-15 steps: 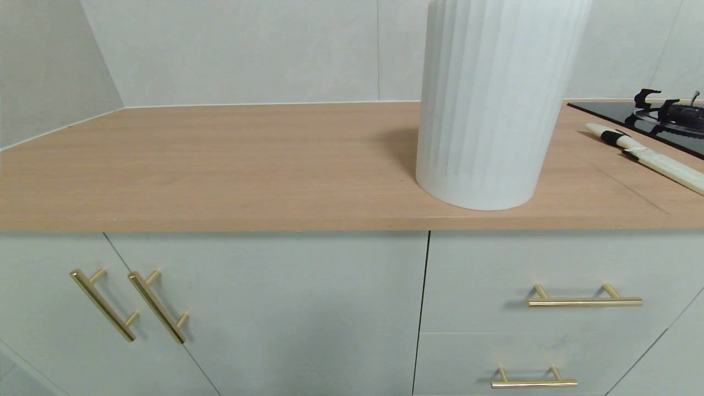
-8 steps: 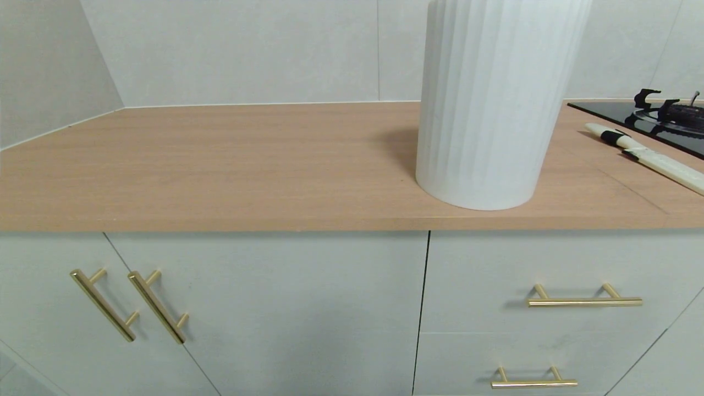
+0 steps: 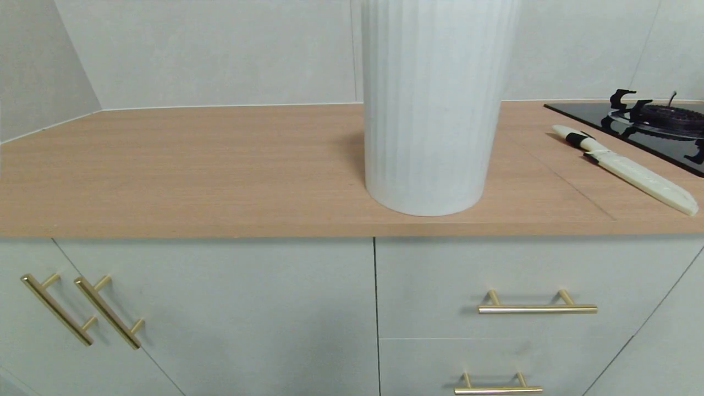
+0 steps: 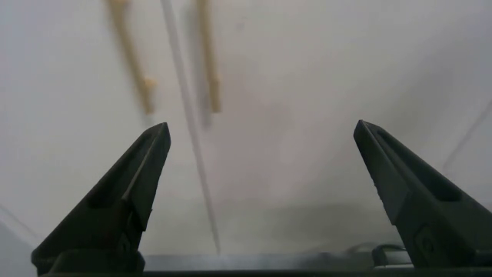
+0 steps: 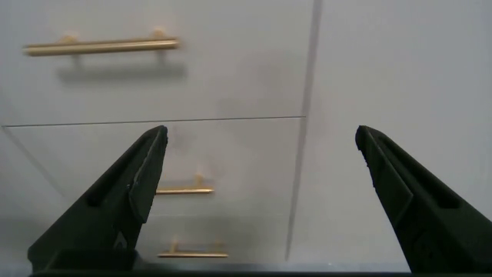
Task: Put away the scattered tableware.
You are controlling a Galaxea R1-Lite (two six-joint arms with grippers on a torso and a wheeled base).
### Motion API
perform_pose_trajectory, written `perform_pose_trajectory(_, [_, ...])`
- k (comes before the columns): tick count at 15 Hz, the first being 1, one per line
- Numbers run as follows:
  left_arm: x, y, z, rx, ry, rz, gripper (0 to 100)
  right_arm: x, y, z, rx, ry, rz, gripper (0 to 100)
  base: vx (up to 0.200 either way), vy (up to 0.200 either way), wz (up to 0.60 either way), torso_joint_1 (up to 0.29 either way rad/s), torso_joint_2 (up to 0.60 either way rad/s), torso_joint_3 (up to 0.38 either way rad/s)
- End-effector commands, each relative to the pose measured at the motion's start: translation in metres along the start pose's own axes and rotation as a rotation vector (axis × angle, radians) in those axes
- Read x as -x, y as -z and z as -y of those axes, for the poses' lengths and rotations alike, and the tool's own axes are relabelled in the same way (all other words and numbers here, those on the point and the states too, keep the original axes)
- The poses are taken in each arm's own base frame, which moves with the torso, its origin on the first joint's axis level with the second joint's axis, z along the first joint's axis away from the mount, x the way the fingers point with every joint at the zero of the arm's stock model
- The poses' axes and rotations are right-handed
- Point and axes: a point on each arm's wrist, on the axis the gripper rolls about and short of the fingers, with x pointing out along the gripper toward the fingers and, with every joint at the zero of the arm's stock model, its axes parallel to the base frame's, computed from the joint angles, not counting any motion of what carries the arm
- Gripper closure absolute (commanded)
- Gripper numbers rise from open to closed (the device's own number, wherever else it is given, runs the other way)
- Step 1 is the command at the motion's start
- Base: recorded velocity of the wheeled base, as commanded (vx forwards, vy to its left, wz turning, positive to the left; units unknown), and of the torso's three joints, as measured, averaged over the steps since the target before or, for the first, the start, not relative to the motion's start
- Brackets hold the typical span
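Knife (image 3: 632, 173), one, ribbed container (image 3: 432, 110), one, left pincer (image 4: 261, 127), right pincer (image 5: 261, 131), both spread

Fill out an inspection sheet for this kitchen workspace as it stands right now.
Surface: wooden countertop, level, mostly bare.
Job's things: cream knife with black bands on its handle, lying flat beside the hob; tall white ribbed container, upright near the front edge, apart from the knife.
Clutter: nothing seen.
Grippers: left gripper open, holding nothing, facing the cabinet doors; right gripper open, holding nothing, facing the drawer fronts.
Cables: nothing seen.
Surroundings: black glass gas hob at the right; pale tiled wall behind; cabinet door handles and drawer handles in gold; doors and drawers shut.
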Motion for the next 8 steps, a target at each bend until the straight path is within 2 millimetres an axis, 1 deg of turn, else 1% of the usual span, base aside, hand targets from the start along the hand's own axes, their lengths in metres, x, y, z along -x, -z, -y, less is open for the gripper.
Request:
perform_pose_trajectory(1, [-0.0001,0.0,0.0,0.001,0.0,-0.001,0,0.0,-0.0004,0.0,0.002,-0.001,0.0,0,0.0,0.0,0.0,0.0,0.0,0.0])
perform_pose_trajectory(8, [-0.0002,0.0004,0.0,0.001,0.0,-0.003,0,-0.0001,0.0001,0.0,0.003,-0.001,-0.001,0,0.0,0.0,0.0,0.0,0.0,0.0])
